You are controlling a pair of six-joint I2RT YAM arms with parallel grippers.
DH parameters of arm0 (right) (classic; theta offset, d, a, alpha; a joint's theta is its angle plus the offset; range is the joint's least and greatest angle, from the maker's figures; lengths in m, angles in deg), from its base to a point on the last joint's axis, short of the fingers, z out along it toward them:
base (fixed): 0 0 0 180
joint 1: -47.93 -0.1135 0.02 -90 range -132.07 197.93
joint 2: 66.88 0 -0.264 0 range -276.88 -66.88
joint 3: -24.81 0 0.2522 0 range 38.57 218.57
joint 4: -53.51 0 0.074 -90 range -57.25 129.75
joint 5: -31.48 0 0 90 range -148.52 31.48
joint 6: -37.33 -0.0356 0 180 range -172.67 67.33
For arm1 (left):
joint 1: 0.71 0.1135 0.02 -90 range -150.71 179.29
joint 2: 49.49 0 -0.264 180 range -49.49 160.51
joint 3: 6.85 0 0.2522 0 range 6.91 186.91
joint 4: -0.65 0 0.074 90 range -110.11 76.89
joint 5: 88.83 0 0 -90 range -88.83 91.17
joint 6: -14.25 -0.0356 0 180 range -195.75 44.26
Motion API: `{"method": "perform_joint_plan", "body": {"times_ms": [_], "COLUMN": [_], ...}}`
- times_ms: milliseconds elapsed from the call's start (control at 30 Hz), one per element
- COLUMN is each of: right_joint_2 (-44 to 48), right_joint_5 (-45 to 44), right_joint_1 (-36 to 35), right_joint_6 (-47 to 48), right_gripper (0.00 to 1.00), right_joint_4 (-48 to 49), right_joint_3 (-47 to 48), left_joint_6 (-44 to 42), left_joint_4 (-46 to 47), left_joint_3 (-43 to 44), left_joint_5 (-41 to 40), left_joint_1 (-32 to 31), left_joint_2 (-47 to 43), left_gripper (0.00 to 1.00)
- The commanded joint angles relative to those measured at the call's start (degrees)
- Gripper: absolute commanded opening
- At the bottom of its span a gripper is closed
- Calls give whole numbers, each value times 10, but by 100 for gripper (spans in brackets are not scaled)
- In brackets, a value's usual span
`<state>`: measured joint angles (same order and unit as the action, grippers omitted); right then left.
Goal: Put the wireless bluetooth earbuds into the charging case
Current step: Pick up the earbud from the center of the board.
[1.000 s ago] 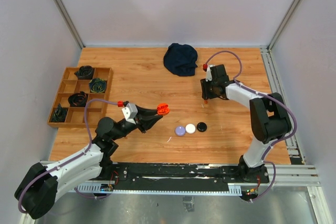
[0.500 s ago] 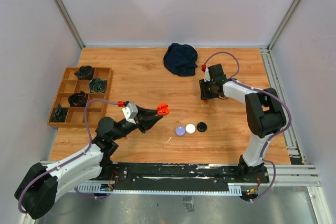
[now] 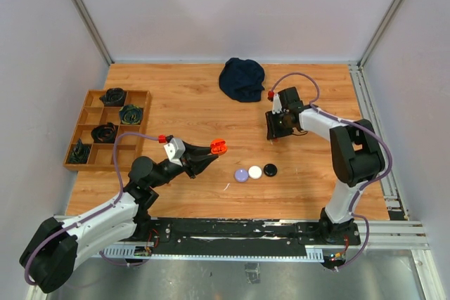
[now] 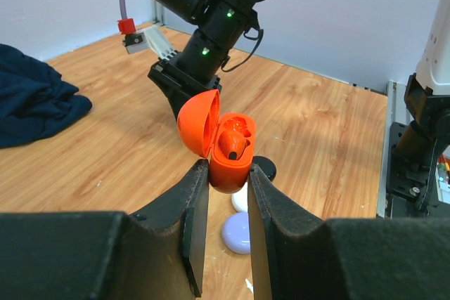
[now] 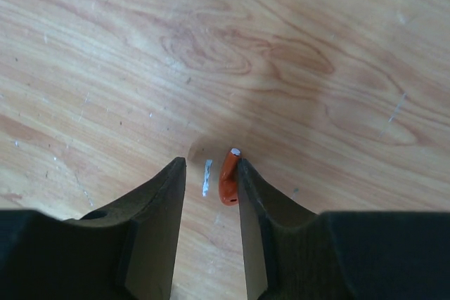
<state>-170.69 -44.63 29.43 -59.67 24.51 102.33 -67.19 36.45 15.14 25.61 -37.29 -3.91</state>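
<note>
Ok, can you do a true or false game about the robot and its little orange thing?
1. The left gripper holds an orange case with its lid open. True.
2. That case is empty. False: one orange earbud sits inside.
3. A purple case, a white case and a black case lie on the table. True.
4. The dark cloth is in the wooden tray. False: it lies on the table, apart from the tray.
5. A loose earbud sits between the fingers of the right gripper. True.

3 round cases (image 3: pixel 254 172) lie centre, tray (image 3: pixel 104 154) left, cloth (image 3: pixel 242 79) behind, earbud (image 5: pixel 228 175) seemingly behind-right.
</note>
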Motion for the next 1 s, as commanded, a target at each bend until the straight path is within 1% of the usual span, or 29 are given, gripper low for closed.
{"method": "perform_joint_plan", "body": {"times_ms": [0,133,300,567,800,967], "right_joint_2": [23,20,10,-4,25,56], "right_joint_5": [4,-5,-6,-6,-29,-54], "right_joint_1": [-21,-33,-48,-68,-78,-79], "right_joint_6": [24,46,72,76,77,76], "right_gripper": [36,36,37,36,36,35], "right_joint_4": [-64,-91,-94,-137,-175,-179], "right_joint_3": [-13,-7,3,26,8,5], "left_joint_6": [-7,-6,-5,-5,-5,-4], "left_joint_4": [10,10,13,13,13,13], "left_joint_3": [1,2,2,3,4,5], "left_joint_5": [1,4,7,8,8,10], "left_joint_1": [-3,-3,-3,-3,-3,-3], "left_joint_2": [1,3,6,8,11,15], "left_gripper": [0,0,0,0,0,0]}}
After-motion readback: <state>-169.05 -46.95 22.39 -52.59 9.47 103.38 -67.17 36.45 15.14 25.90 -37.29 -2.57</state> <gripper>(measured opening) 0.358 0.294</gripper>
